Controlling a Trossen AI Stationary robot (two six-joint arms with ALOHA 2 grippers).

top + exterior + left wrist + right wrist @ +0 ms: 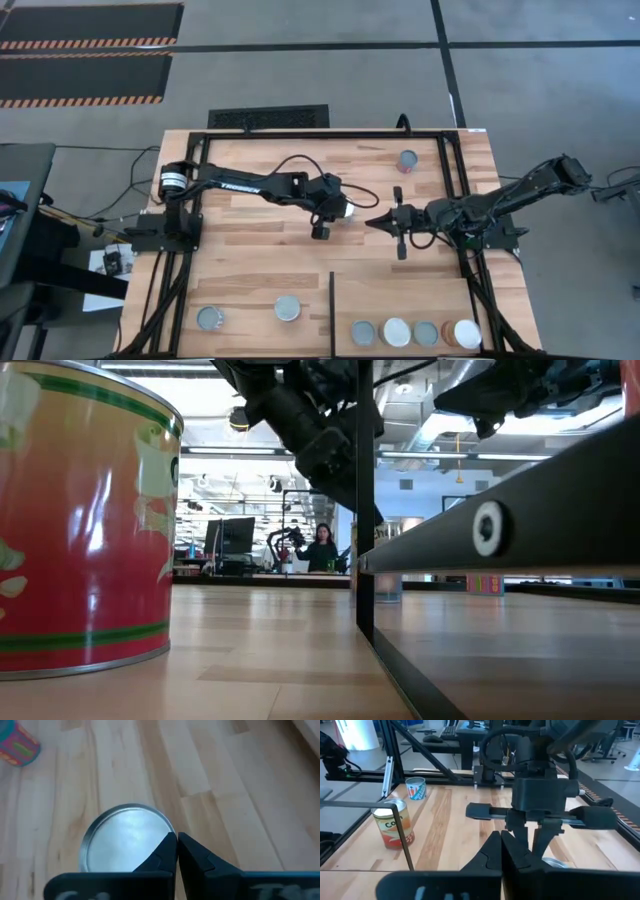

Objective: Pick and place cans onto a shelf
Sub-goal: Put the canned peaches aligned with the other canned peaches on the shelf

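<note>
A can with a plain silver top (pixel 127 837) stands upright on the wooden table near its middle (pixel 346 210). My left gripper (pixel 177 845) is shut, its tips over that can's top edge. My right gripper (pixel 385 222) is shut and empty, a little to the right of this can, pointing at the left gripper. The can's top also shows in the right wrist view (pixel 555 864). Several cans stand in a row on the shelf section (pixel 400 295), right of the black divider bar (pixel 331 310). My left gripper has its shut fingertips (pixel 167 847) over the near rim of the can's silver top (pixel 155 827), coming from above. I cannot tell whether they touch the can. The can stands upright on the table.
Two more cans (pixel 210 318) (pixel 287 308) stand at the near edge left of the divider. A red and blue can (pixel 407 160) stands at the far right. Black frame rails (pixel 460 190) run along the table. A person shows far behind in the low view (pixel 322 548).
</note>
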